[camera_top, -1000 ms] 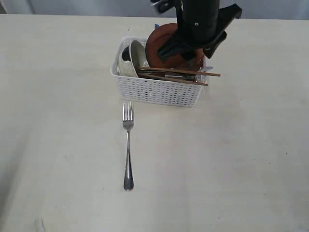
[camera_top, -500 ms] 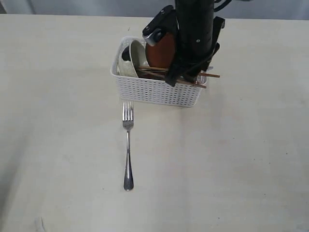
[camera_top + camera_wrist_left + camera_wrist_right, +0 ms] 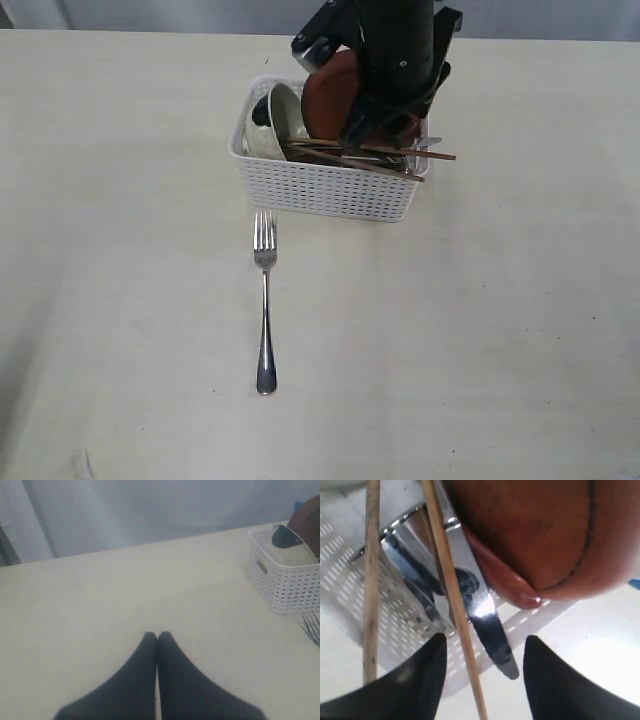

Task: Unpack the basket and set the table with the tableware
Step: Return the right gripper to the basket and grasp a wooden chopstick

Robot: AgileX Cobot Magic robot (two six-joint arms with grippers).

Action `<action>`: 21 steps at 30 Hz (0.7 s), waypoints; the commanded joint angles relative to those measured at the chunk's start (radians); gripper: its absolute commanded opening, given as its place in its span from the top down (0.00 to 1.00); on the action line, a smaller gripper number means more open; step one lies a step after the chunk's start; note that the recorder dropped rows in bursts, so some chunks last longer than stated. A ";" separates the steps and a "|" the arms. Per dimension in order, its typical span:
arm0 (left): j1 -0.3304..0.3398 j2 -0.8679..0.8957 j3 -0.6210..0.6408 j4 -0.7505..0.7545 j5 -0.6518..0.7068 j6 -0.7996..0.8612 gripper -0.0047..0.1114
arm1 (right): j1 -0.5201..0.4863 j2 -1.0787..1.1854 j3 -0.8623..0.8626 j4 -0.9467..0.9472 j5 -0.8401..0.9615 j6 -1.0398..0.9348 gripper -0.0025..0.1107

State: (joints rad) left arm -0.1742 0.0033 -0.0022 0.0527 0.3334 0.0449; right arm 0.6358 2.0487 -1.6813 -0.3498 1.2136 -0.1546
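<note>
Over the basket (image 3: 325,188), the right pincer (image 3: 485,649) hangs released. Its two dark fingers are spread either side of a wooden chopstick (image 3: 452,597) and the tip of the steel knife (image 3: 485,625), gripping neither. Inside the basket the reddish-brown plate (image 3: 330,100) stands on edge, with the cream bowl (image 3: 285,118) tilted beside it. Stick ends poke out past the basket's short end wall. Just outside the basket's long near wall, the fork (image 3: 264,310) lies flat on the table (image 3: 120,300), tines toward the basket. Well apart from the basket, the left pincer (image 3: 157,639) is clenched, fingertips touching, holding nothing.
</note>
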 commanded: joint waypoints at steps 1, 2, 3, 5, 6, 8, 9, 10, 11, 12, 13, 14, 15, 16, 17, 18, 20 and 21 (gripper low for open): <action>0.002 -0.003 0.002 -0.001 -0.004 0.000 0.96 | -0.003 -0.032 -0.057 0.026 0.007 0.006 0.57; 0.002 -0.003 0.002 -0.001 -0.004 0.000 0.96 | 0.000 -0.037 -0.065 0.055 0.007 0.003 0.57; 0.002 -0.003 0.002 -0.001 -0.004 0.000 0.96 | 0.004 -0.045 -0.067 0.084 0.007 -0.004 0.57; 0.002 -0.003 0.002 -0.001 -0.004 0.000 0.96 | 0.008 -0.058 -0.067 0.179 0.007 -0.048 0.57; 0.002 -0.003 0.002 -0.001 -0.004 0.000 0.96 | 0.010 -0.063 -0.067 0.226 0.007 -0.059 0.57; 0.002 -0.003 0.002 -0.001 -0.004 0.000 0.96 | 0.010 -0.063 -0.067 0.312 0.007 -0.079 0.57; 0.002 -0.003 0.002 -0.001 -0.004 0.000 0.96 | 0.011 -0.061 -0.060 0.321 0.007 -0.079 0.57; 0.002 -0.003 0.002 -0.001 -0.004 0.000 0.96 | 0.011 -0.059 -0.051 0.314 0.007 -0.077 0.57; 0.002 -0.003 0.002 -0.001 -0.004 0.000 0.96 | 0.011 -0.059 -0.027 0.296 0.007 -0.060 0.57; 0.002 -0.003 0.002 -0.001 -0.004 0.000 0.96 | 0.011 -0.059 -0.009 0.284 0.007 -0.054 0.57; 0.002 -0.003 0.002 -0.001 -0.004 0.000 0.96 | 0.008 -0.059 0.027 0.266 0.007 -0.052 0.57; 0.002 -0.003 0.002 -0.001 -0.004 0.000 0.96 | 0.008 -0.059 0.046 0.261 0.007 -0.052 0.57; 0.002 -0.003 0.002 -0.001 -0.004 0.000 0.96 | 0.008 -0.059 0.075 0.251 0.007 -0.052 0.57; 0.002 -0.003 0.002 -0.001 -0.004 0.000 0.96 | 0.008 -0.059 0.093 0.223 0.007 -0.041 0.57; 0.002 -0.003 0.002 -0.001 -0.004 0.000 0.96 | 0.008 -0.059 0.098 0.203 0.007 -0.031 0.57; 0.002 -0.003 0.002 -0.001 -0.004 0.000 0.96 | 0.008 -0.059 0.104 0.171 0.007 -0.014 0.57; 0.002 -0.003 0.002 -0.001 -0.004 0.000 0.96 | 0.008 -0.059 0.104 0.165 0.007 -0.009 0.57; 0.002 -0.003 0.002 -0.001 -0.004 0.000 0.96 | 0.006 -0.059 0.104 0.165 0.007 -0.007 0.57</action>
State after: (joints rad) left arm -0.1742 0.0033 -0.0022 0.0527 0.3334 0.0449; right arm 0.6499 1.9941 -1.5809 -0.1674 1.2218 -0.1731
